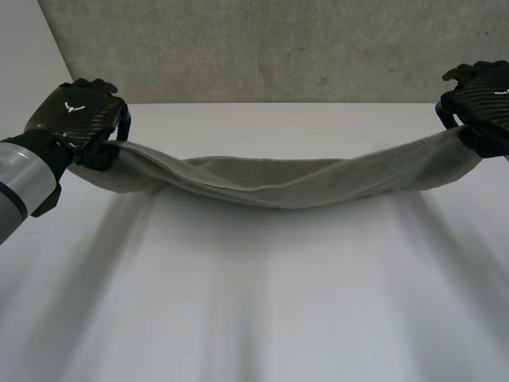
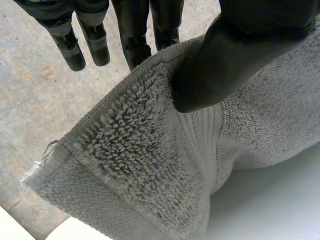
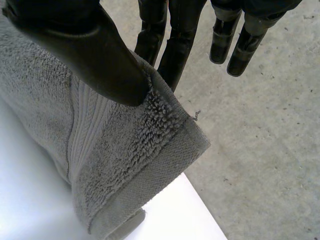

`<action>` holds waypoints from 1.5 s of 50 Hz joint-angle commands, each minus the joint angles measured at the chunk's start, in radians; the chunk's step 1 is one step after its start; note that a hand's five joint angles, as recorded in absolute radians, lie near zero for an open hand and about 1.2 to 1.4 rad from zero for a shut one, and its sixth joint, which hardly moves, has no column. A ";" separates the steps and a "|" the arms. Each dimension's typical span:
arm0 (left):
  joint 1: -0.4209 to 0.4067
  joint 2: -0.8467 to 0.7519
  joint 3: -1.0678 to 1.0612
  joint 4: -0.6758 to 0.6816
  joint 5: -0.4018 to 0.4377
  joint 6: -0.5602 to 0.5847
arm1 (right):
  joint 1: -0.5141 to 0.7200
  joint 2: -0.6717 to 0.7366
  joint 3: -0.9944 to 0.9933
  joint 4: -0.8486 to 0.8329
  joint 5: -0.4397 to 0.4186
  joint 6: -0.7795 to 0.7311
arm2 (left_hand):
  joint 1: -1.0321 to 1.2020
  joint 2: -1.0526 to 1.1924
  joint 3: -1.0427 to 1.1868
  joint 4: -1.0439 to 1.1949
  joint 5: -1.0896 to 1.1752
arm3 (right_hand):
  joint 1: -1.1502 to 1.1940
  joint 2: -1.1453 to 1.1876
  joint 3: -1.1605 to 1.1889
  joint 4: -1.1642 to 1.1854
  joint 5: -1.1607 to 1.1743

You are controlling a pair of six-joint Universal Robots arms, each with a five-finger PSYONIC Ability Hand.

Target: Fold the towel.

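White counter [image 1: 254, 318] spreads beneath the grey towel [image 1: 270, 187], which hangs stretched between both hands toward the far side, sagging in the middle. The left hand [image 1: 75, 115] pinches the towel's left corner between thumb and fingers [image 2: 132, 30]; the right hand [image 1: 485, 95] pinches its right corner likewise.

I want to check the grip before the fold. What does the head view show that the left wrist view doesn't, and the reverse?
Head view adds: the whole towel slung between the left hand and the right hand, one at each end, its middle sagging toward the white table. Left wrist view adds: the pinch up close, the thumb pressing the towel near a corner against the fingers, plus the looped pile and flat hem. Both: the left hand shut on the grey towel, with the table below.
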 commanded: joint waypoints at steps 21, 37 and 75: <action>0.046 0.121 -0.226 -0.145 0.090 0.106 | -0.210 -0.066 0.288 0.207 -0.206 -0.364 | 0.082 0.080 -0.043 -0.050 0.065 | 0.104 0.096 -0.007 -0.060 0.074; 0.096 0.144 -0.149 -0.280 0.235 0.108 | -0.358 -0.075 0.184 0.509 -0.450 -0.565 | 0.082 0.080 -0.043 -0.050 0.065 | 0.104 0.096 -0.007 -0.060 0.074; -0.050 -0.749 0.544 -0.048 0.137 0.169 | 0.113 0.725 -0.540 -0.168 0.069 0.107 | 0.082 0.080 -0.043 -0.050 0.065 | 0.104 0.096 -0.007 -0.060 0.074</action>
